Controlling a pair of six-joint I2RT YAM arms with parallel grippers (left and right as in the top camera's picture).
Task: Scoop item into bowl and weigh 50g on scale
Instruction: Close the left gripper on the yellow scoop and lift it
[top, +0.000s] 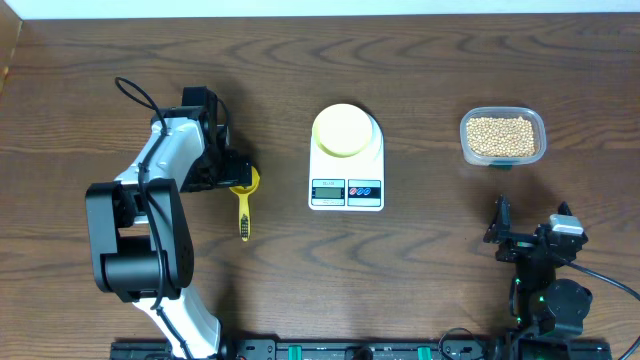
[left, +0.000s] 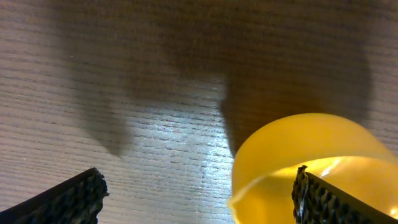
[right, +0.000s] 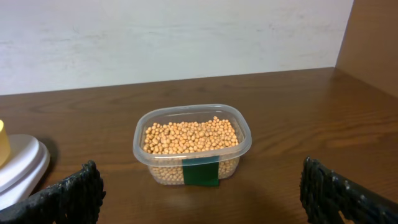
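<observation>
Beans (top: 502, 137) wait in a clear plastic container (top: 541, 128) at the far right of the wooden table (top: 420, 60), well apart from the tool meant to lift them.

Both arms are empty. The left gripper (top: 234, 172) hangs low over the cup end of a yellow scoop (top: 244, 212), jaws spread wide and pinching nothing. The right gripper (top: 502, 228) is parked near the table's front edge, equally wide, facing the container, which lies straight ahead of it.

Between the arms sits the white kitchen scale (top: 346, 190) with a pale-yellow bowl (top: 343, 130) on its platform; no beans show in the bowl.

The scoop's long axis runs from its cup, under the left claw, back toward the robot's base. In the left wrist view the cup (left: 298, 143) sits off-centre, against the right-hand finger (left: 336, 202) rather than midway between the two, so the claw probably needs to shift sideways before closing. The left arm is plainly nearer the scoop, the right arm nearer the beans.

The handle is cut off in the wrist view, the cup partly covered from overhead. Whether that finger touches the scoop cannot be told, and the scale's display is too small to read.
</observation>
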